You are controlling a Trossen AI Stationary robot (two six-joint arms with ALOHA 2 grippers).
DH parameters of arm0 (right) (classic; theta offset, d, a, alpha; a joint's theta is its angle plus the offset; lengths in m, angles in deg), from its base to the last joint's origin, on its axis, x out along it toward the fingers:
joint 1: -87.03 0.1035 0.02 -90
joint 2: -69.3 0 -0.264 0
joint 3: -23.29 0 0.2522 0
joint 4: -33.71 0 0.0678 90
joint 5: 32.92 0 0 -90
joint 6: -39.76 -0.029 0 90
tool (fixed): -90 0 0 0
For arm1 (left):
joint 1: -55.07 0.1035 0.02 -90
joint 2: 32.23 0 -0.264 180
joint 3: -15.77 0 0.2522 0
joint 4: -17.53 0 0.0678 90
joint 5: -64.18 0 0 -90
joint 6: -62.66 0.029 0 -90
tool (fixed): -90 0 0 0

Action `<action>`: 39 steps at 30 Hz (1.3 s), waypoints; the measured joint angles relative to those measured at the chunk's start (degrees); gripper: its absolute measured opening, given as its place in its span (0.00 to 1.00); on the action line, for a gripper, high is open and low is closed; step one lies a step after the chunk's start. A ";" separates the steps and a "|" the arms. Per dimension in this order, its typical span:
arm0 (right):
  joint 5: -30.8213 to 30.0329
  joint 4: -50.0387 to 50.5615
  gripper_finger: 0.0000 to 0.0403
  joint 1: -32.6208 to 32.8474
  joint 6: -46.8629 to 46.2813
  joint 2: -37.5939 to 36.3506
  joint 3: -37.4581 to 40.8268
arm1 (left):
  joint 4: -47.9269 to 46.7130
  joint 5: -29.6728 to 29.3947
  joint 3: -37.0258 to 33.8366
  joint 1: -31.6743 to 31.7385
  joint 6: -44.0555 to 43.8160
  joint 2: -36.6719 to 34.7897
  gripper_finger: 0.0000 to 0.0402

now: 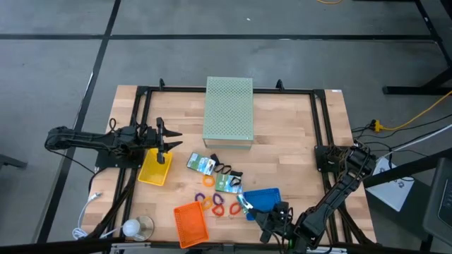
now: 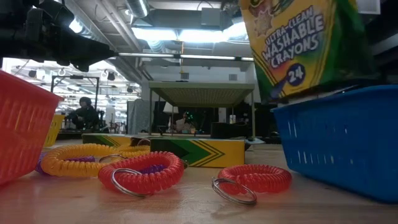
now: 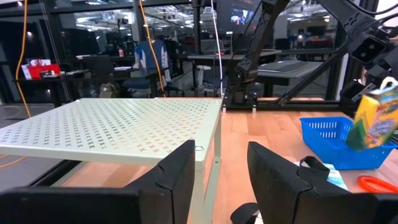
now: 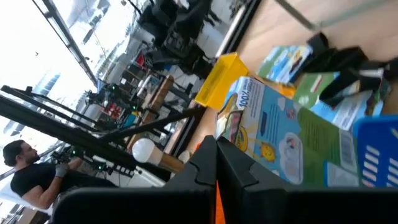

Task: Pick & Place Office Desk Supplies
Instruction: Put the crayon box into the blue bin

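Observation:
My right gripper (image 1: 246, 206) is shut on a crayon packet (image 2: 305, 43), printed green, blue and yellow, over the blue tray (image 1: 265, 199). Two more packets (image 1: 201, 164) (image 1: 227, 183) lie flat mid-table, with black loop pieces (image 1: 223, 169) between them. Orange, red and purple rings (image 1: 219, 207) lie beside the orange tray (image 1: 191, 223); the low view shows two red rings (image 2: 146, 177) (image 2: 255, 179) flat on the wood. My left gripper (image 3: 217, 180) is open, touching nothing, above the yellow tray (image 1: 155, 168), facing the pale green box (image 3: 112, 130). My right gripper pinches the crayon packet between its two fingers (image 4: 208, 165) at one end (image 4: 233, 134). In the left wrist view the packet (image 3: 373, 121) hangs tilted below the gripper over the blue tray (image 3: 329, 134). Whether its lower end touches the tray I cannot tell.
The pale green perforated box (image 1: 228, 111) stands at the table's far middle. A black frame (image 1: 141, 106) runs along the far and side edges. A clear round object (image 1: 136, 227) sits near the near-left corner. Bare wood lies right of the box.

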 joint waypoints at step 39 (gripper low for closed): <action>7.40 21.28 0.00 0.94 -18.55 -2.21 0.00 | -0.12 -0.02 -0.02 -0.02 -0.44 0.02 0.36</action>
